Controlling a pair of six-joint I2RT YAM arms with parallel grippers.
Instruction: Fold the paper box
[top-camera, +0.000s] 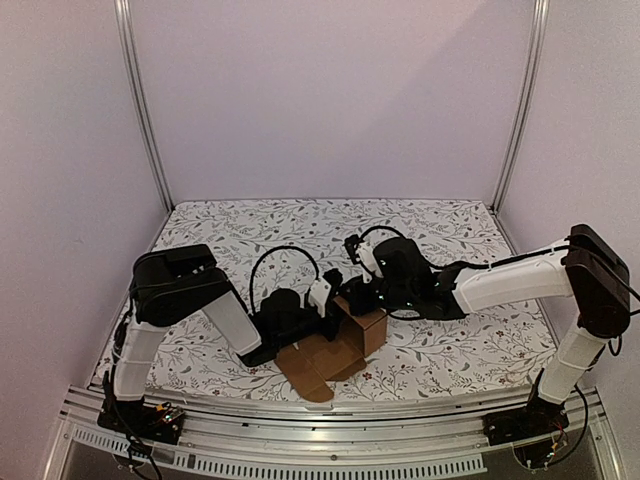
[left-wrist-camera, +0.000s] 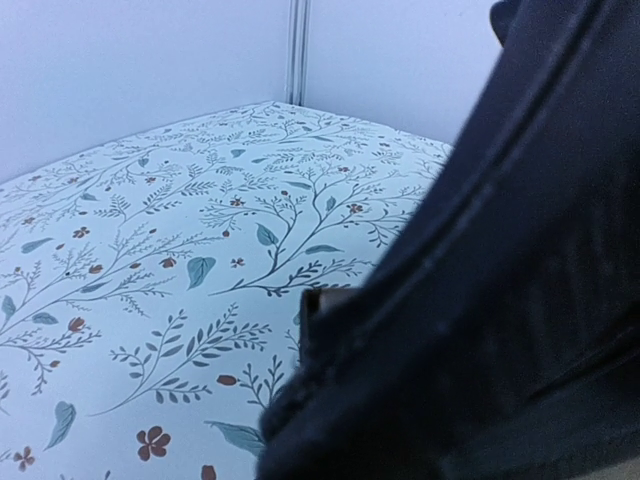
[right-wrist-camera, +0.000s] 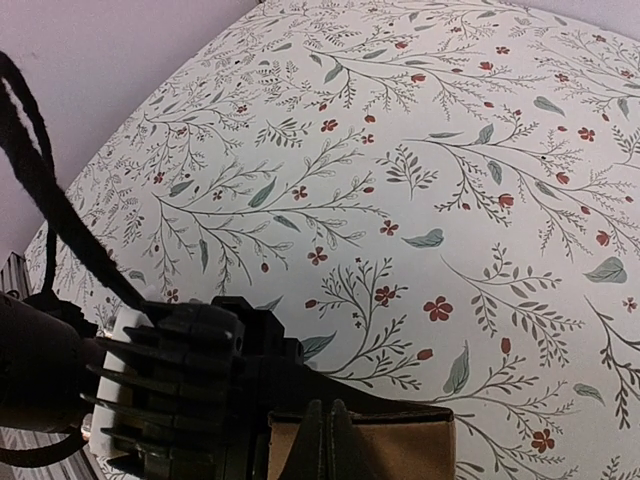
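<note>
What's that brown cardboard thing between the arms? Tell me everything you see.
The plain brown cardboard paper box is half folded: one part stands up as a small box, while flat flaps lie spread on the flowered table cover toward the near edge. The shut right gripper touches its upper edge; the left gripper is close beside it.

1. The left arm (top-camera: 185, 290) bends sharply at its elbow, and its forearm runs low toward the left side of the paper box (top-camera: 352, 335).
2. The left end effector (top-camera: 328, 302) sits right against the box's left side. Its jaws cannot be made out.
3. The right arm (top-camera: 515, 280) rises to a high elbow to the right of the box, then stretches toward it.
4. The right end effector (right-wrist-camera: 326, 440) is above the box's back edge, its two fingers pressed fully together.
</note>
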